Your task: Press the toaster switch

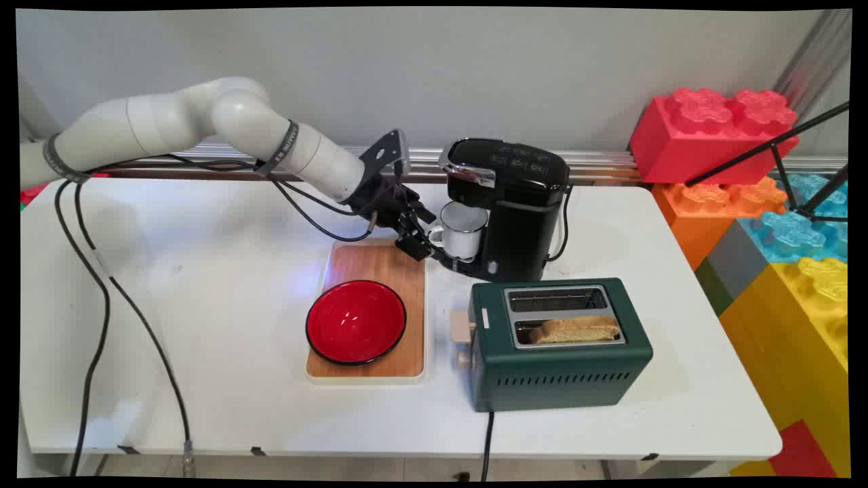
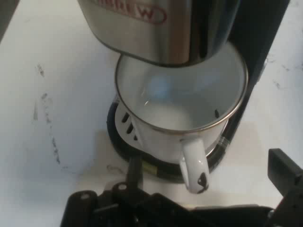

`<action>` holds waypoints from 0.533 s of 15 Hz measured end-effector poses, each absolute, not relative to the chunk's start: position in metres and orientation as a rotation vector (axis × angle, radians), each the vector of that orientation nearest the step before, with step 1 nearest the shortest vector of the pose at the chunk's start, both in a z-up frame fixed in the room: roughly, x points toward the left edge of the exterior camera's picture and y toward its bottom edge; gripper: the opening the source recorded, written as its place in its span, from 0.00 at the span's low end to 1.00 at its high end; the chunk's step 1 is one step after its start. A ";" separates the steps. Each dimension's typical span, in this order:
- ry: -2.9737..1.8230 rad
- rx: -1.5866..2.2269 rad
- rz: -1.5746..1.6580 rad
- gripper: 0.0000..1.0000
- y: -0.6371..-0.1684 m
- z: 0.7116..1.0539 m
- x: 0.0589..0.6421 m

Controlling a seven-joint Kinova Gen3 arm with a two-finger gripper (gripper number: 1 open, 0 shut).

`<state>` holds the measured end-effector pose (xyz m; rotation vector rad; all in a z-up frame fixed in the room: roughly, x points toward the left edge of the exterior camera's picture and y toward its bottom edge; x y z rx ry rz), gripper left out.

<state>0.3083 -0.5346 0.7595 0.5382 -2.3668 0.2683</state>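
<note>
Hand view: you read red outlined letters "BREW" on the brushed-metal head of the black coffee machine [image 2: 156,28]; the rest of the word is cut off. Under it sits a white enamel mug [image 2: 180,118] with a thin metal rim, on the machine's slotted drip plate, its loop handle turned toward the tool [image 2: 208,208]. You see the tool's fingers spread wide, gripping nothing, just short of the handle. Main view: a glossy red bowl [image 1: 356,322] rests on a wooden board [image 1: 380,268]. A matte green toaster [image 1: 559,346] holds one bread slice [image 1: 576,330] on the white desk [image 1: 203,325].
</note>
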 end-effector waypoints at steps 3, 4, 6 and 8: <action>-2.368 0.539 0.267 1.00 -0.526 0.771 0.312; -2.372 0.538 0.264 1.00 -0.522 0.775 0.314; -2.382 0.531 0.250 1.00 -0.510 0.785 0.318; -2.391 0.522 0.224 1.00 -0.496 0.795 0.320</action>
